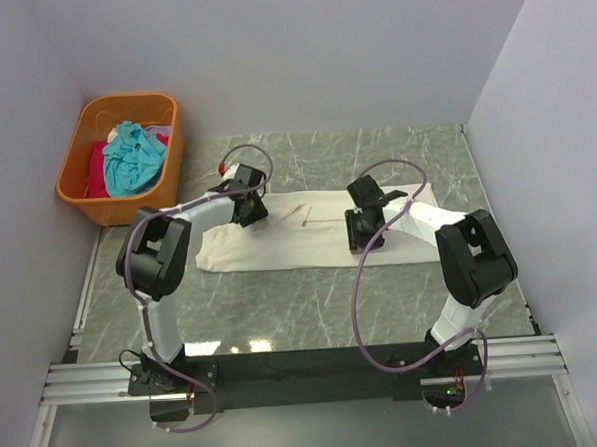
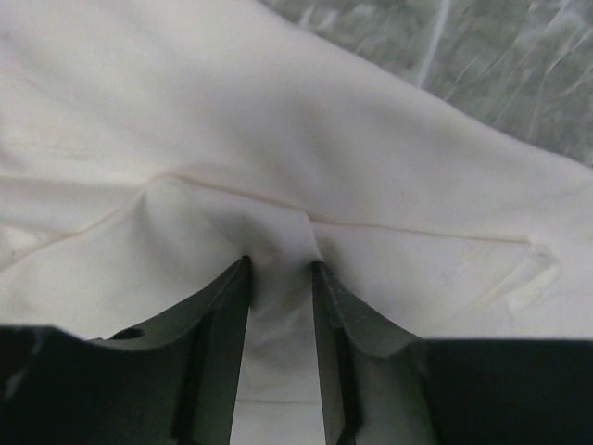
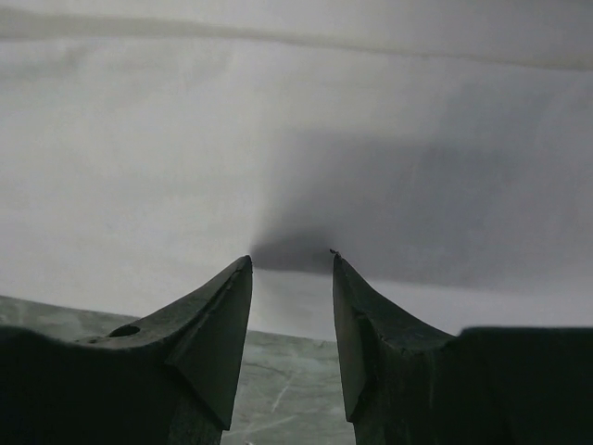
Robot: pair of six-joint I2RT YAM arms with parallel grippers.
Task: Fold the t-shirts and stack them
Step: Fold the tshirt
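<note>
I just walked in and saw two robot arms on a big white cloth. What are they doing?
The arms are folding a cream t-shirt that lies flat on the table. The left gripper is part open over the cloth near the shirt's left end. The right gripper sits at the shirt's near edge, jaws apart, holding nothing. A teal t-shirt and a red t-shirt lie crumpled in the orange basket at the back left, so nothing is stacked yet.

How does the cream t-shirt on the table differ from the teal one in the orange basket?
The cream t-shirt lies spread flat on the table; the teal t-shirt is crumpled in the basket, atop red cloth. The cream one shows more area than the teal one. Both are soft cloth.
</note>
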